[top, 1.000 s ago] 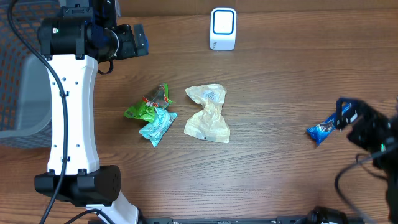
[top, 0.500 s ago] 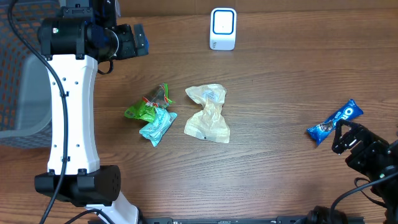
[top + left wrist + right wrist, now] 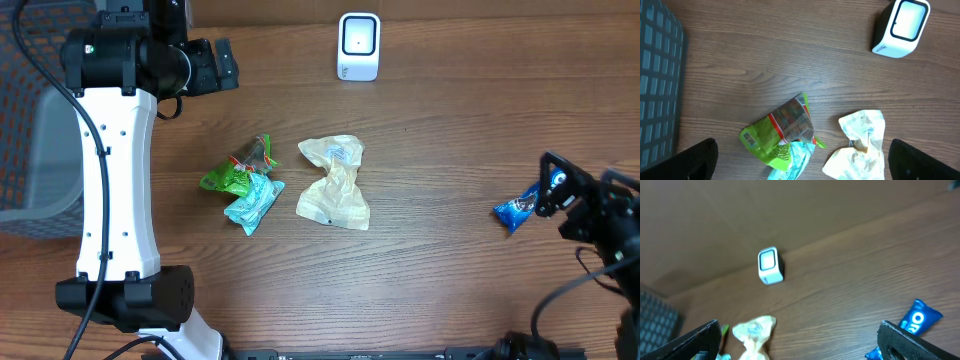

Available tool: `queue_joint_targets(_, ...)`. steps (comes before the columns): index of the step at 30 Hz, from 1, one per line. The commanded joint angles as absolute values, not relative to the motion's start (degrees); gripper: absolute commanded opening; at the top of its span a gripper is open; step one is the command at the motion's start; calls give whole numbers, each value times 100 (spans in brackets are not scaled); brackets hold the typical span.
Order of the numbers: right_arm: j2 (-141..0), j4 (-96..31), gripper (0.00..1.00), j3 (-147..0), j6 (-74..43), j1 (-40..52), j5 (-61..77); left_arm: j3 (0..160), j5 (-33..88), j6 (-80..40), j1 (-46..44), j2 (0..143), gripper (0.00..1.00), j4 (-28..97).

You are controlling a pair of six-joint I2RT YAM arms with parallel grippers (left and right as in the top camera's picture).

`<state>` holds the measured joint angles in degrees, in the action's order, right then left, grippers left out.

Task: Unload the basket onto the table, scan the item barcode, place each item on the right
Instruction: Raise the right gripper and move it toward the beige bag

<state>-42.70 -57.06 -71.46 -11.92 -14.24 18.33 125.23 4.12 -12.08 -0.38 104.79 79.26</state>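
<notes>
Blue packet (image 3: 514, 211) at 3 o'clock unmoved | my right gripper (image 3: 556, 188) swung back over it, jaws wide, nothing held | left gripper (image 3: 222, 63) idle, open | pickup pending, scan not begun

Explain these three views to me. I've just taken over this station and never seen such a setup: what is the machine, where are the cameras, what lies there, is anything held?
Two robot arms work at a wooden table, each ending in a two-finger gripper. One picture looks down from above. The other two come from cameras on the left and right wrists, and the dark shapes in their bottom corners are each gripper's own fingers. On the table lie a white box-shaped barcode scanner, a green foil snack packet, a teal packet touching it, a crumpled cream wrapper and a blue snack packet. A grey mesh basket sits at the left. The left gripper and right gripper are open; nothing is held.
</notes>
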Motion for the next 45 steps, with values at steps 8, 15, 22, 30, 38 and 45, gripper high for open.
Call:
queue_joint_targets(8, -5391, -4685, 100, -6208, -692, -1420, 2891, 12536, 449, -1286, -40, 10383, 100, 7909)
queue_joint_targets(15, -5927, -4139, 100, -6208, 906, -1420, 4427, 12536, 449, -1286, -40, 10383, 100, 7909)
queue_joint_targets(22, -5730, -4147, 100, -6208, 803, -1420, 4423, 12536, 449, -1286, -40, 10383, 100, 7909)
queue_joint_targets(30, -5636, -4139, 100, -6208, 731, -1420, 4416, 12536, 449, -1286, -40, 10383, 100, 7909)
queue_joint_targets(38, -5415, -4117, 100, -6208, 727, -1236, 3802, 12536, 449, -1286, -40, 10383, 100, 7909)
queue_joint_targets(45, -4803, -3977, 100, -6208, -523, 121, 1396, 12536, 449, -1286, -40, 10383, 100, 7909)
